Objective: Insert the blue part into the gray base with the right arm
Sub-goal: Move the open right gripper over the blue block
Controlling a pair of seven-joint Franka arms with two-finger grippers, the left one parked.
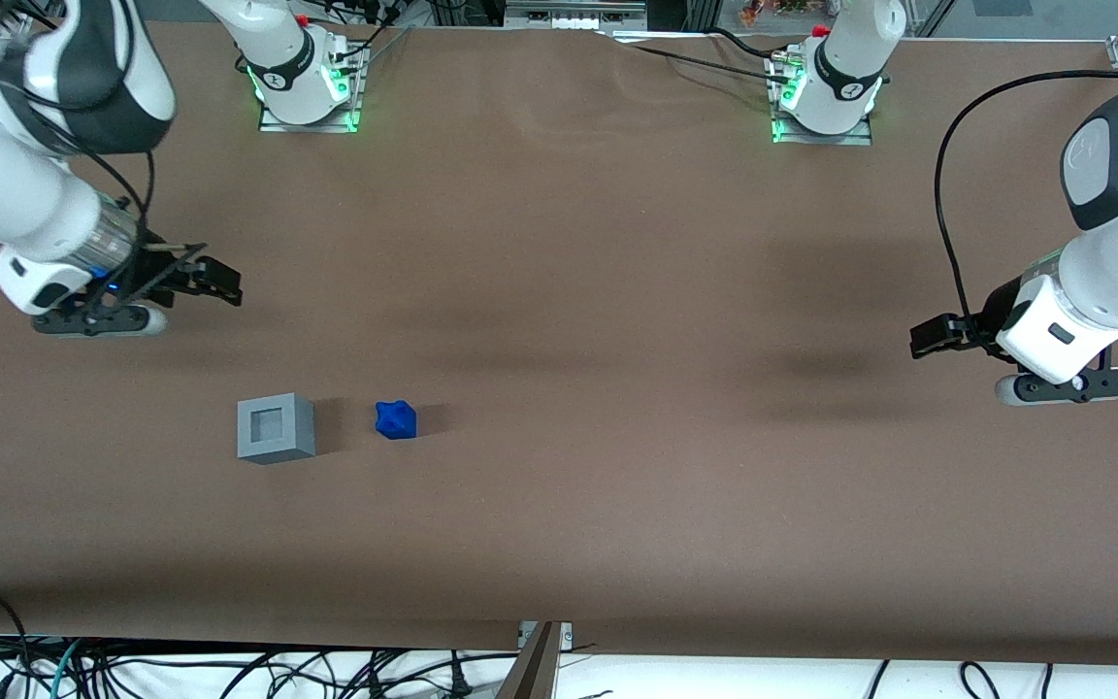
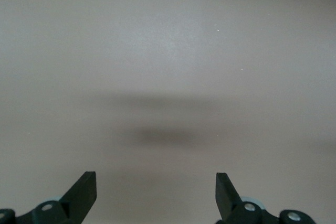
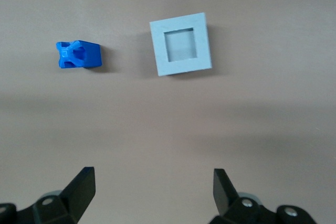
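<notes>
The blue part (image 1: 395, 419) lies on the brown table beside the gray base (image 1: 275, 428), toward the parked arm's end from it, with a small gap between them. The gray base stands upright with its square recessed hole facing up. Both show in the right wrist view: the blue part (image 3: 77, 55) and the gray base (image 3: 181, 44). My right arm's gripper (image 1: 219, 282) hovers above the table, farther from the front camera than the gray base. It is open and empty, with bare table between its fingers (image 3: 153, 182).
The brown table (image 1: 617, 485) spreads wide toward the parked arm's end. The two arm bases (image 1: 307, 78) stand at the table's back edge. Cables hang below the front edge (image 1: 229, 670).
</notes>
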